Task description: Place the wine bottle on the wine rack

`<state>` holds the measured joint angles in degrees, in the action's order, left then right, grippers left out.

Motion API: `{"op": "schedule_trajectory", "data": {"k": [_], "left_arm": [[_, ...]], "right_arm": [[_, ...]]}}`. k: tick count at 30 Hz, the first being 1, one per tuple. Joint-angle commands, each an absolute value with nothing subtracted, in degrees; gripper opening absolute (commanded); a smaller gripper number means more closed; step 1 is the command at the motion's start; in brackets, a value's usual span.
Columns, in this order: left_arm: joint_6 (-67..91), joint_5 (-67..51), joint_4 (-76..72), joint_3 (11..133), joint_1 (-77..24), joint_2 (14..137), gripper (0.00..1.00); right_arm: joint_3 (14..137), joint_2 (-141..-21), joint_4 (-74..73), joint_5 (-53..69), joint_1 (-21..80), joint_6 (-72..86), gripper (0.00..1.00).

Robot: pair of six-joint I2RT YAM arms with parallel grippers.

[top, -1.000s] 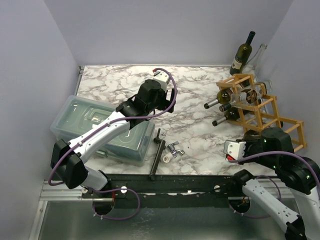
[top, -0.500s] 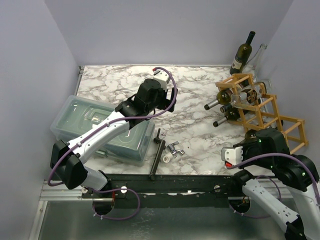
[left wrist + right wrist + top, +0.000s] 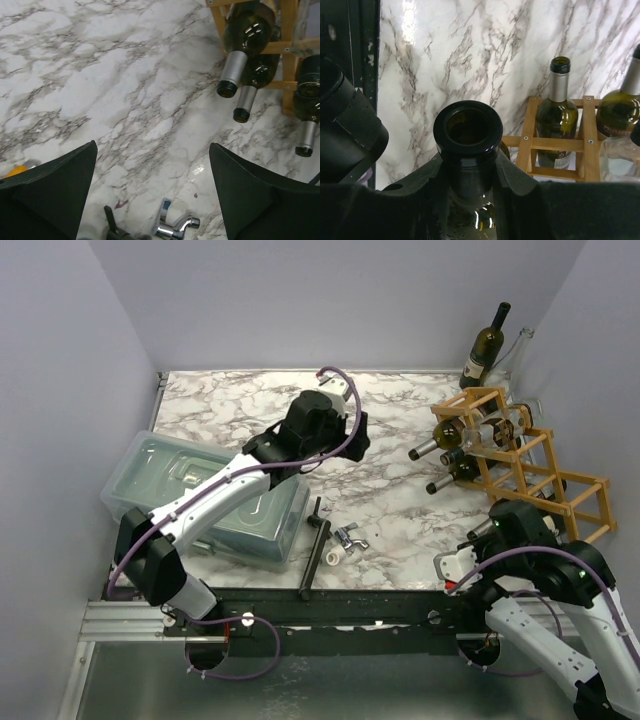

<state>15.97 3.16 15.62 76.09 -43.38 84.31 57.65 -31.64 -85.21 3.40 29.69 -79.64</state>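
My right gripper is shut on the neck of a dark green wine bottle, whose open mouth faces the camera. Its body is hidden below my fingers. The light-brown wooden wine rack stands just to its right, with bottles lying in its cells. In the top view the rack is at the right, holding several bottles, and my right gripper is at its near end. My left gripper hangs open and empty above mid-table. Its view shows marble and the rack's bottle necks.
A clear lidded bin sits at the left under the left arm. A black bar tool and a small chrome tap lie near the front edge. Two upright bottles stand in the back right corner.
My right arm has lowered with the bottle in its grip. My left gripper has moved to the right over the table.
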Motion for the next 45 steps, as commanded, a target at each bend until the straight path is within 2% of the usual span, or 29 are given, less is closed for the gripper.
{"op": "schedule_trajectory", "data": {"k": [1,9,17,23,27,35,45], "left_arm": [[27.33,-7.68,15.14,83.69,-43.86,91.79,0.92],[32.49,-2.91,15.07,95.81,-48.04,102.45,0.90],[33.21,-4.57,14.94,98.58,-49.35,106.95,0.90],[33.93,-2.55,14.65,105.49,-49.46,112.76,0.89],[33.62,1.30,14.29,111.82,-49.48,118.01,0.89],[33.07,7.01,13.73,127.55,-51.16,128.89,0.86],[31.41,9.37,7.65,136.79,-54.65,138.30,0.87]], "right_arm": [[56.09,-31.83,-81.39,-2.28,30.89,-88.33,0.01],[52.26,-30.76,-81.36,-5.67,31.61,-90.49,0.06],[47.89,-29.71,-80.82,-11.67,32.56,-89.77,0.06],[47.35,-29.62,-78.90,-14.57,32.63,-90.79,0.06],[47.05,-28.04,-76.52,-14.77,32.67,-91.29,0.11],[47.22,-26.80,-76.61,-14.25,32.65,-89.58,0.14],[48.17,-26.81,-75.97,-14.43,32.68,-89.51,0.17]]}}
